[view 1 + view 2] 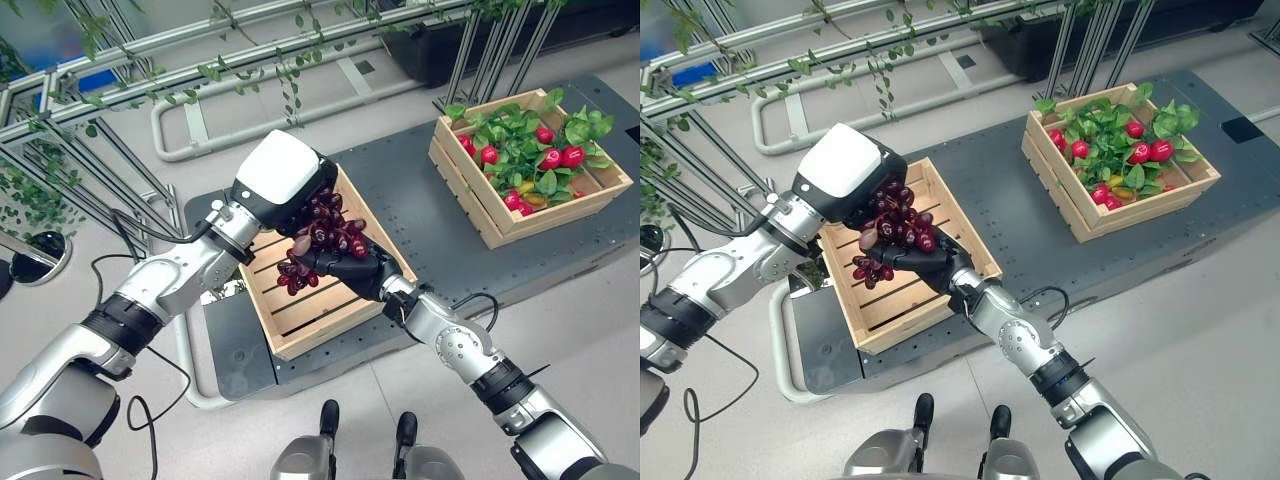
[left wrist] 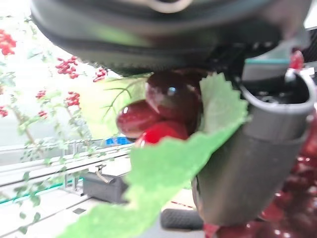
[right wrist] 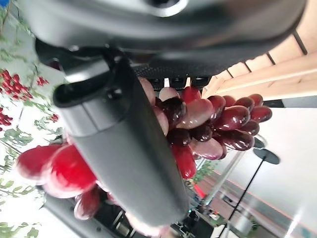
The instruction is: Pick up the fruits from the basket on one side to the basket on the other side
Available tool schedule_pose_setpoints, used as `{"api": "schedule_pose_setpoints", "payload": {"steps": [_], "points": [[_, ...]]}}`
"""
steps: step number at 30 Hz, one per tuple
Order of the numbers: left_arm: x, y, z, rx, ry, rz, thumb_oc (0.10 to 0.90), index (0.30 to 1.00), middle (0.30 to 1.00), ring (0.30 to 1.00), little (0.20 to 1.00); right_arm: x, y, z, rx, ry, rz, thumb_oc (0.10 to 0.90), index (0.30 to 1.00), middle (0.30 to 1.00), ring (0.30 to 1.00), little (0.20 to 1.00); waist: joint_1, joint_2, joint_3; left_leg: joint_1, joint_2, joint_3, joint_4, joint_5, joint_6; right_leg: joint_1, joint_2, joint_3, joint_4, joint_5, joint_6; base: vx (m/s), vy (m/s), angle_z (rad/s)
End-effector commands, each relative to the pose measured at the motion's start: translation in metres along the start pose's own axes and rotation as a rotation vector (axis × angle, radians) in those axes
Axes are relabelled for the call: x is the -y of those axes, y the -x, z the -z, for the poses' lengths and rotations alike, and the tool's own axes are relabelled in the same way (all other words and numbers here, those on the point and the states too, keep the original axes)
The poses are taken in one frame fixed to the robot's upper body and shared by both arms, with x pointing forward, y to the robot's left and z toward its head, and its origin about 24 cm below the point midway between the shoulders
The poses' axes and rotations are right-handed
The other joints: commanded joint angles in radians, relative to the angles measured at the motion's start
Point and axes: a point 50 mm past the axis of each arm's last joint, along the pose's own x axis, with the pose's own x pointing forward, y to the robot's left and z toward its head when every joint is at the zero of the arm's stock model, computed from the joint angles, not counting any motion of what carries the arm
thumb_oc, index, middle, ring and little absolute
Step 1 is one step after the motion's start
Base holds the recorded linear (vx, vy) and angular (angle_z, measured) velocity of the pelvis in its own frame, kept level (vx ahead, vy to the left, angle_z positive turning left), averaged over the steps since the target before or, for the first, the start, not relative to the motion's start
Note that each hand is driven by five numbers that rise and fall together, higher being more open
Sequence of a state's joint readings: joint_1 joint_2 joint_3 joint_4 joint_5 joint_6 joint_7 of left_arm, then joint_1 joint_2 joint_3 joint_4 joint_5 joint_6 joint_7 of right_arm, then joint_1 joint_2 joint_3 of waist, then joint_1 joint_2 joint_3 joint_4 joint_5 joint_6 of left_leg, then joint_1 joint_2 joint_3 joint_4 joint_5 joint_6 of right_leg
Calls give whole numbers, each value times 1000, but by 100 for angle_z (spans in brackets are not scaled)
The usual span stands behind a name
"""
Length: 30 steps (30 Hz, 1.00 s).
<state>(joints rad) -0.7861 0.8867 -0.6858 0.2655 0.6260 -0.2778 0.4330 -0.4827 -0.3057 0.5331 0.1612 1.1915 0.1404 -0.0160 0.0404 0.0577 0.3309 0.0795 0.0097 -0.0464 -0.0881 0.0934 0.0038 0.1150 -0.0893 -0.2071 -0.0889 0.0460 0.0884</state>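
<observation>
The left eye view shows both hands meeting over the slatted wooden crate on the robot's left, with a bunch of dark red grapes held between them above its floor. Well apart, on the right end of the dark platform, stands a second wooden crate filled with green leaves and small red fruits; the wrist views give none of this layout. The right wrist view shows, from very close, the right hand with its thumb laid across the grapes and the crate's pale slats behind them. The left wrist view shows the left hand with glossy red grapes and a green leaf pressed against its thumb. The right hand cups the bunch from below, fingers still open. The left hand covers the bunch from above, its thumb against the fruit; how far its fingers close I cannot tell.
</observation>
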Motion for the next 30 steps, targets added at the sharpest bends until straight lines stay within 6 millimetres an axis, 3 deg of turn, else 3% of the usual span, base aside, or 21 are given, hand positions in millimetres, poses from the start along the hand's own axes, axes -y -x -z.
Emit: {"api": "schedule_pose_setpoints", "payload": {"steps": [1, 7, 8, 9, 10, 15, 23, 30], "points": [[-5, -22, -36, 136, 130, -129, 400, 300, 300, 300, 300, -42, -16, -1, 147, -218, -212, 400, 300, 300, 300, 300, 19, -9, -216, 59, -15, 28, 6, -119, -4, 46, -44, -3, 14, -55, -29, 0, 0, 0], [-4, -23, -35, 92, 139, -96, 400, 300, 300, 300, 300, -37, -15, -3, 165, -229, -190, 400, 300, 300, 300, 300, 19, -12, -222, 63, -13, 30, 6, -120, -5, 50, -42, -3, 10, -53, -28, 0, 0, 0], [-1, -22, -33, 69, 140, -74, 491, 436, 436, 436, 436, -36, -14, -3, 172, -227, -185, 400, 300, 300, 300, 300, 19, -12, -223, 64, -12, 31, 4, -120, -5, 51, -42, -3, 9, -53, -27, 0, 0, 0], [1, -21, -32, 53, 134, -59, 491, 436, 436, 436, 436, -35, -14, -4, 180, -224, -180, 400, 300, 300, 300, 300, 18, -13, -223, 66, -12, 32, 3, -121, -5, 53, -41, -2, 7, -52, -27, 0, 0, 0], [2, -20, -29, 39, 128, -49, 800, 900, 900, 900, 900, -34, -13, -6, 187, -220, -176, 400, 300, 300, 300, 300, 18, -13, -224, 66, -12, 32, 3, -121, -5, 54, -41, -1, 5, -51, -26, 0, 0, 0], [9, -13, -16, -37, 103, 10, 800, 900, 900, 900, 900, -26, -10, -15, 239, -193, -136, 400, 300, 300, 300, 300, 14, -14, -231, 69, -10, 37, 1, -120, -5, 56, -40, 1, 2, -47, -24, 0, 0, 0], [35, 18, 19, -176, -78, 210, 800, 900, 900, 900, 900, -5, 7, -30, 310, -144, -75, 400, 300, 300, 300, 300, -12, -19, -245, 67, -6, 65, 1, -119, -6, 44, -35, 21, 2, -38, -15, -23, -12, -1], [40, 42, 44, -284, -83, 216, 800, 900, 900, 900, 900, 21, 26, -35, 352, -115, -15, 400, 300, 300, 300, 300, -33, -24, -262, 57, -3, 85, 1, -116, -7, 30, -31, 32, 2, -28, -9, -47, -14, -7]]}}
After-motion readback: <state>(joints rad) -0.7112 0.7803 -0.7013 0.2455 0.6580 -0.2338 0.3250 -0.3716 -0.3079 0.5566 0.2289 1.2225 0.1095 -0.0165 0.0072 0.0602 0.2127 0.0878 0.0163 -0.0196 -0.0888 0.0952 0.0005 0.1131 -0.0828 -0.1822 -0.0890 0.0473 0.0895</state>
